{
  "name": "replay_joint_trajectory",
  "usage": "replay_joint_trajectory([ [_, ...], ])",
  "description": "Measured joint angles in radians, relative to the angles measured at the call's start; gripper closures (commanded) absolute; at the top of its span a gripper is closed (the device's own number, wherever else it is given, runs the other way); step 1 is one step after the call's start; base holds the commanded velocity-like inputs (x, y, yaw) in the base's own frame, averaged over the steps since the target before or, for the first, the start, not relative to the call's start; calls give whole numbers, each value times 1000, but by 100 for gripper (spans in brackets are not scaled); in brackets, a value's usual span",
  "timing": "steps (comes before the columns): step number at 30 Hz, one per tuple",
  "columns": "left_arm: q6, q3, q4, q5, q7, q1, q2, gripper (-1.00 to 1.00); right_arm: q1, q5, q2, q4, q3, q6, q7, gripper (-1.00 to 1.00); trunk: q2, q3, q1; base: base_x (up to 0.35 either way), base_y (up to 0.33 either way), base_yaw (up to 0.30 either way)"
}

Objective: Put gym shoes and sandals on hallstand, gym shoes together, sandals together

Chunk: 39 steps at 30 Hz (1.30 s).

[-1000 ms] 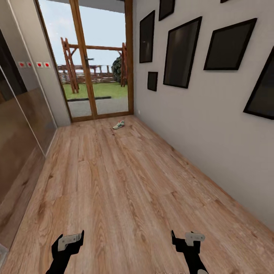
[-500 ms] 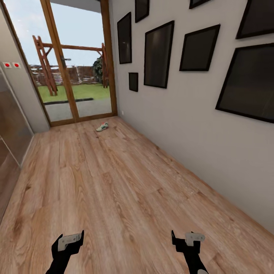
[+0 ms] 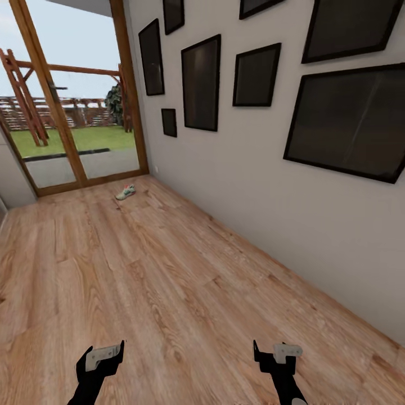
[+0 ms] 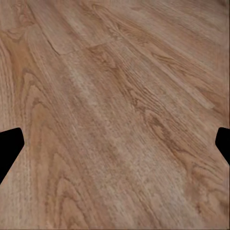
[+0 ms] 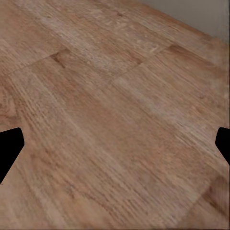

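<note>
Camera has swung to the right since 1 s ago: whole view shifted, so the glass door now sits at far left & the picture wall covers most of the frame. Both arms hold the same spot low in the head view as before.

Head view: long corridor w/ wood plank floor (image 3: 169,281). One gym shoe (image 3: 125,192), white w/ green stripe & red-orange accents, lies on the floor at the far end, near the glass door (image 3: 67,112) & close to the right-hand wall (image 3: 236,185). It's well apart from both hands. Too small to tell which way it points.

Wall carries several dark, black-framed pictures (image 3: 201,83) at diff heights. Thru the door: grass, a wooden frame structure, sky.

Left hand (image 3: 104,356) low at left, above bare floor, holding nothing. Right hand (image 3: 275,353) low at right, likewise holding nothing.

Left wrist view: plank floor w/ grain & knots, left hand (image 4: 115,143) w/ black fingertips (image 4: 9,143) at opposite edges of the picture, so fingers are spread wide. Right wrist view: same, right hand (image 5: 115,143) w/ fingertips (image 5: 9,143) far apart over floor; strip of pale wall (image 5: 201,14) in one corner.
</note>
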State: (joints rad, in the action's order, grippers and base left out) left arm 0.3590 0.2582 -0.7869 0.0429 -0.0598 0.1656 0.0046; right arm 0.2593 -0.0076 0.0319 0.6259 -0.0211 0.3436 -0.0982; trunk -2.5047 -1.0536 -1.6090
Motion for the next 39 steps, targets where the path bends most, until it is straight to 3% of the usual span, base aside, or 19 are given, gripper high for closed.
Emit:
replay_joint_trajectory([
  [39,0,-1,1,0,0,0,0,-100,1,-2,-1,-2,8,-4,-1,-100,0,14,0,0,0,-290],
])
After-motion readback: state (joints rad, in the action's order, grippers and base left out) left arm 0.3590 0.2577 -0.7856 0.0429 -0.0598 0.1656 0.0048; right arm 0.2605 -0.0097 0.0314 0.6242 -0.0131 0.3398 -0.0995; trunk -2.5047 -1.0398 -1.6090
